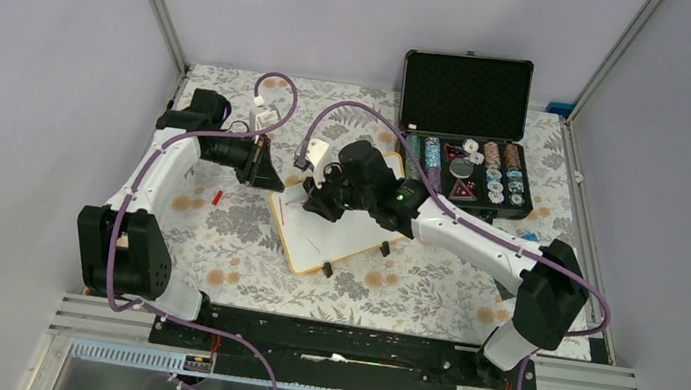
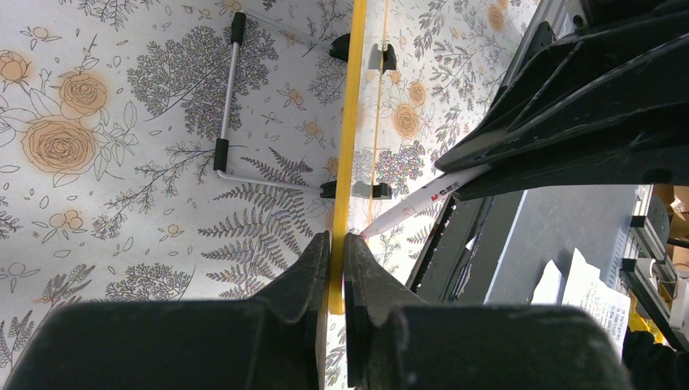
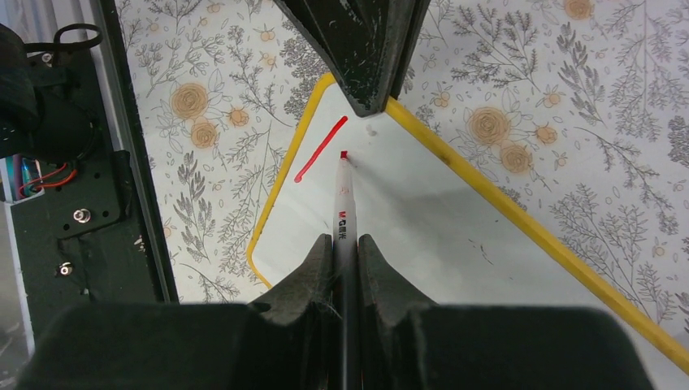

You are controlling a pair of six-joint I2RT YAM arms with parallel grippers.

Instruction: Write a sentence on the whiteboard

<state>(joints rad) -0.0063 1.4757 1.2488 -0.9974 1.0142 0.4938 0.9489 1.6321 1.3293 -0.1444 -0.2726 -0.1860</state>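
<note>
The whiteboard (image 1: pixel 336 239) lies tilted in the middle of the floral table, its rim yellow. My left gripper (image 2: pixel 336 237) is shut on that rim (image 2: pixel 351 122) at the board's far left corner, and its fingers (image 3: pixel 366 49) show at the top of the right wrist view. My right gripper (image 3: pixel 345 240) is shut on a white marker (image 3: pixel 343 195). The marker's red tip rests on the board surface (image 3: pixel 455 236) close to that corner. Of the sentence, only one short slanted red stroke (image 3: pixel 321 150) shows on the board, just left of the tip.
An open black case (image 1: pixel 467 161) with chips and small parts stands at the back right. A small red piece (image 1: pixel 217 196) lies on the cloth left of the board. A wire stand (image 2: pixel 223 106) sits under the board. Grey walls enclose the table.
</note>
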